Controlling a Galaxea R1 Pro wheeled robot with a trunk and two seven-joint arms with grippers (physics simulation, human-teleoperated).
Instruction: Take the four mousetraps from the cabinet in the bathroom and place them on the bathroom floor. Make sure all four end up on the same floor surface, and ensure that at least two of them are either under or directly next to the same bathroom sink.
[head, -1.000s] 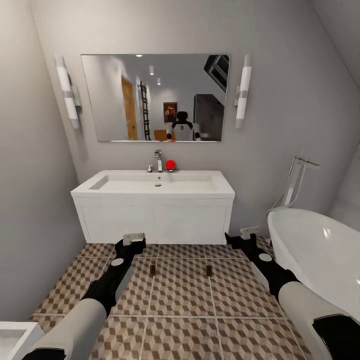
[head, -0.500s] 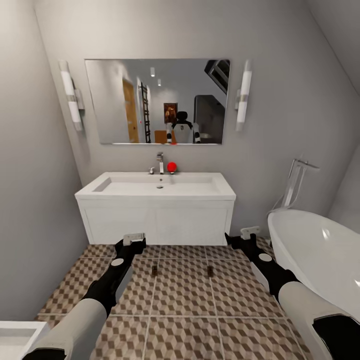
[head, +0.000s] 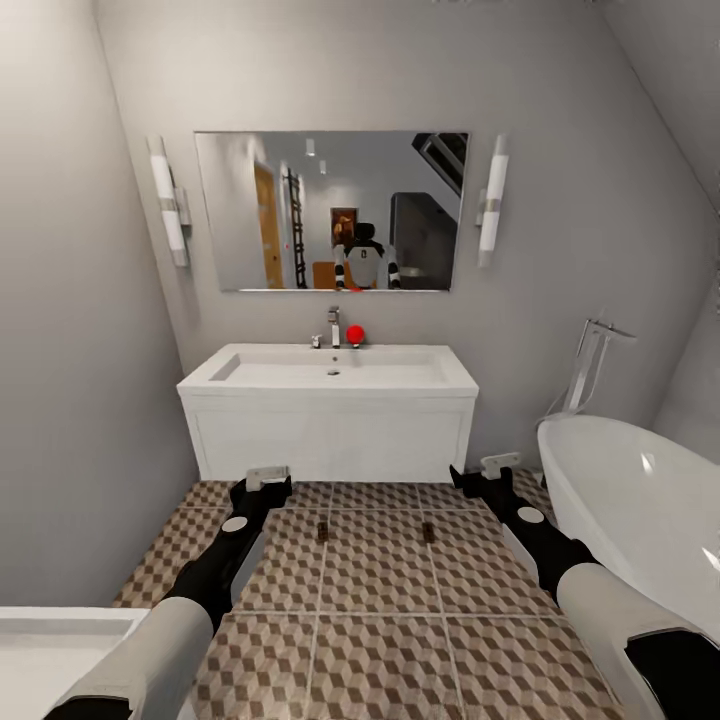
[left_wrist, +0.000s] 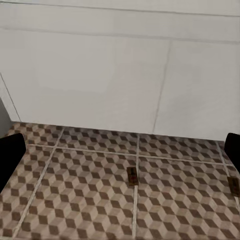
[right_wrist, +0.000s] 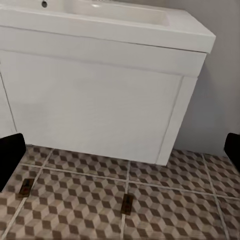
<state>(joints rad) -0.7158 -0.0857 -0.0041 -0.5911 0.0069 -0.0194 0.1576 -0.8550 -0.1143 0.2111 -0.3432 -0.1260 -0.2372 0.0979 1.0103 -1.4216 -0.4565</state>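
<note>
Two mousetraps (head: 322, 531) (head: 428, 531) lie flat on the bathroom floor (head: 375, 590), just in front of the white vanity of the bathroom sink (head: 330, 372). The left wrist view shows one mousetrap (left_wrist: 132, 176) between the spread fingers (left_wrist: 10, 160) and another mousetrap (left_wrist: 233, 184) at the picture's edge. In the right wrist view both mousetraps (right_wrist: 127, 204) (right_wrist: 26, 186) lie below the vanity (right_wrist: 100, 105). My left gripper (head: 268, 478) and right gripper (head: 497, 465) hover open and empty above the tiles, either side of the traps. The cabinet is in view.
A rounded white bathtub (head: 640, 500) with a chrome floor faucet (head: 590, 365) stands at the right. A white fixture's edge (head: 60, 640) juts in at the near left. Grey walls close both sides. A mirror (head: 330, 212) hangs above the sink, a red ball (head: 354, 333) beside the faucet.
The whole picture has shifted: the sink now looks smaller and farther right, and more of the white fixture shows at the near left, so the camera moved. The arms and traps are as before.
</note>
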